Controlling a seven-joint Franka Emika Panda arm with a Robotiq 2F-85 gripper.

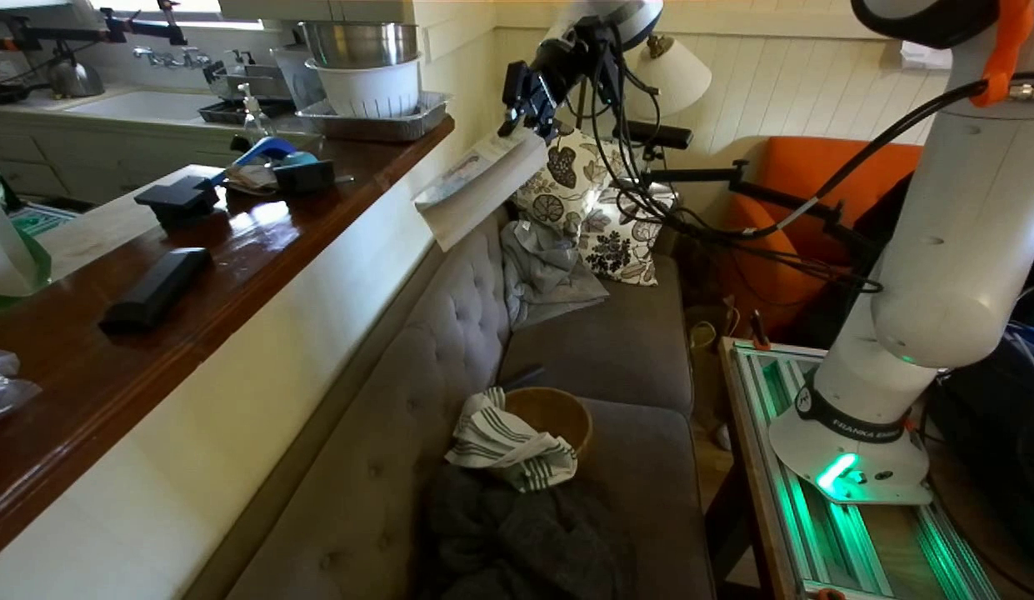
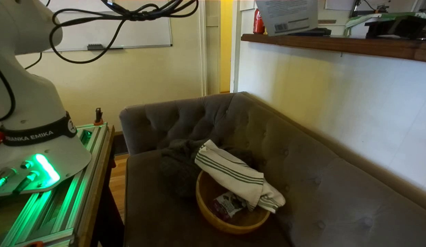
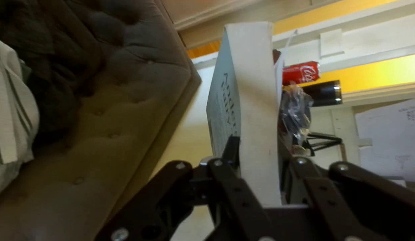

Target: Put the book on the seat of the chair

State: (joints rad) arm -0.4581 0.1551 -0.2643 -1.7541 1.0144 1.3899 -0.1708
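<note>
Wrist view shows the gripper (image 3: 259, 150) clamped on one book (image 3: 255, 83), holding it by its opposite faces, the book's long axis running straight out past the grip and a pale, narrow side turned to the lens. Part of the lettering on one face reads "Fairy." In an exterior view, the book hangs aloft, well above the seat of one gray tufted sofa (image 1: 600, 333), its free end slanting down and away from the gripper toward the lower left of the frame. A printed face with one barcode (image 2: 284, 26) is turned toward the camera in an exterior view. On the sofa sits one round wooden bowl (image 2: 233, 228) holding packaged contents (image 2: 230, 204), whether one packet or more cannot be told, with one striped towel (image 2: 230, 173) draped across its rim. Two patterned pillows (image 1: 566, 171) rest at the sofa's far end; one orange armchair (image 1: 850, 162) stands beyond. On a wooden counter (image 1: 83, 400), one metal bowl (image 1: 358, 46) nests in one white slotted container (image 1: 371, 87), itself set in one metal tray (image 1: 417, 117). One red can (image 2: 258, 22) stands on the counter in an exterior view.
</note>
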